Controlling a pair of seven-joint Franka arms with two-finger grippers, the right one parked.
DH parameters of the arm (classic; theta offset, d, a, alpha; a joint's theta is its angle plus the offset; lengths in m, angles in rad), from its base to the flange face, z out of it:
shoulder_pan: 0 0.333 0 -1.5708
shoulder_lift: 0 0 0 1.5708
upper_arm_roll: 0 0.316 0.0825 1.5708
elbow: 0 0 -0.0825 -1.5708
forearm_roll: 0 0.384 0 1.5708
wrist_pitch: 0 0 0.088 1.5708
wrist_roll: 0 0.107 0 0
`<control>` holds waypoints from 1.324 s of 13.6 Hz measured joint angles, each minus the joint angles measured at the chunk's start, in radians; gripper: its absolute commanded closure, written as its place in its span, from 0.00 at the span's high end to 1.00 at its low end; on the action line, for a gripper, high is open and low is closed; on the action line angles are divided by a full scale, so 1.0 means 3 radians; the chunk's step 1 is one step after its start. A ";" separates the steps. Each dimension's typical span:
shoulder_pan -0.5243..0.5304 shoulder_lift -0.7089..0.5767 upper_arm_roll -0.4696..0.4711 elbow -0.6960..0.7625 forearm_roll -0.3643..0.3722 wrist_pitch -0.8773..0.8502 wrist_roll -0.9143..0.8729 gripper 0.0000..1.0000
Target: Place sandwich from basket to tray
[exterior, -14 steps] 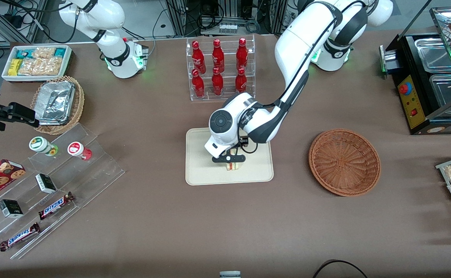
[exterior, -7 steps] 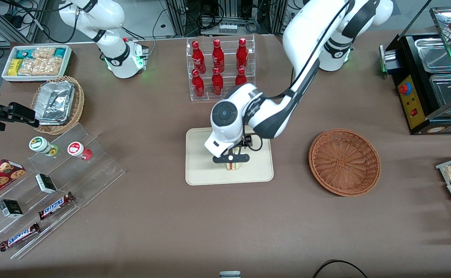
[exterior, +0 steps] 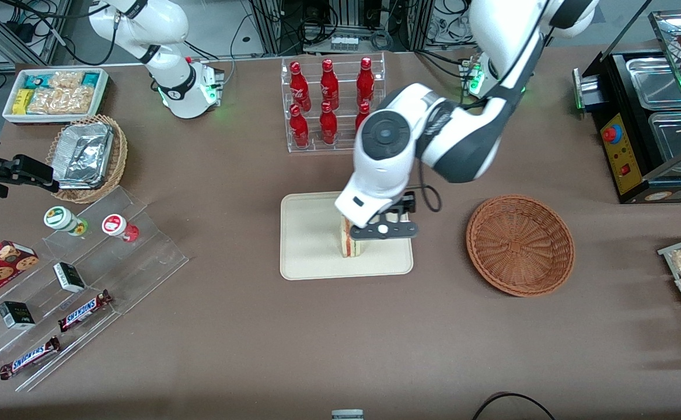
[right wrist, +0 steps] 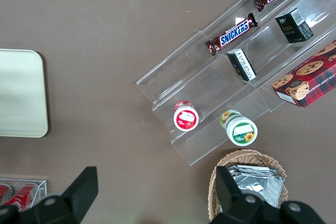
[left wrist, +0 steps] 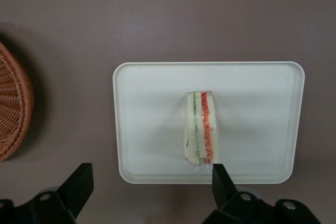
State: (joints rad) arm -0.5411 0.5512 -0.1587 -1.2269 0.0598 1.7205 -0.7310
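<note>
Lifting clear of the tray [exterior: 311, 262], my gripper [exterior: 384, 231] now hangs above it, higher than a second ago, when it sat low over the sandwich [exterior: 350, 240]. My jaws are spread wide with nothing between them; in my wrist view both fingertips [left wrist: 220, 178] stand far apart, and the sandwich [left wrist: 199, 127] lies free on the tray [left wrist: 152, 129], standing on edge with its red and green layers showing. It has stayed in the same spot on the tray. The basket [left wrist: 13, 108] sits well apart, empty of the sandwich.
</note>
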 measured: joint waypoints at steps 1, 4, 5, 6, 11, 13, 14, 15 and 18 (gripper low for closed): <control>0.0036 -0.0031 0.0006 -0.0003 -0.0005 -0.0031 0.0007 1.00; 0.0228 -0.0123 0.0031 -0.0039 -0.0006 -0.0075 0.0044 1.00; 0.0309 -0.0173 0.0033 -0.0078 -0.0006 -0.0091 0.0064 1.00; 0.0382 -0.0228 0.0037 -0.0125 -0.0006 -0.0098 0.0078 1.00; 0.0739 -0.0402 0.0050 -0.0229 -0.0005 -0.0315 0.0443 1.00; 0.0909 -0.0480 0.0053 -0.0243 -0.0005 -0.0458 0.0758 1.00; 0.1004 -0.0542 0.0054 -0.0269 -0.0006 -0.0508 0.0918 1.00; 0.1110 -0.0618 0.0054 -0.0303 -0.0011 -0.0562 0.1089 1.00; 0.1378 -0.0901 0.0046 -0.0465 -0.0041 -0.0767 0.1552 1.00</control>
State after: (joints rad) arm -0.1278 0.2809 -0.1447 -1.3664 0.0474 1.4905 -0.2654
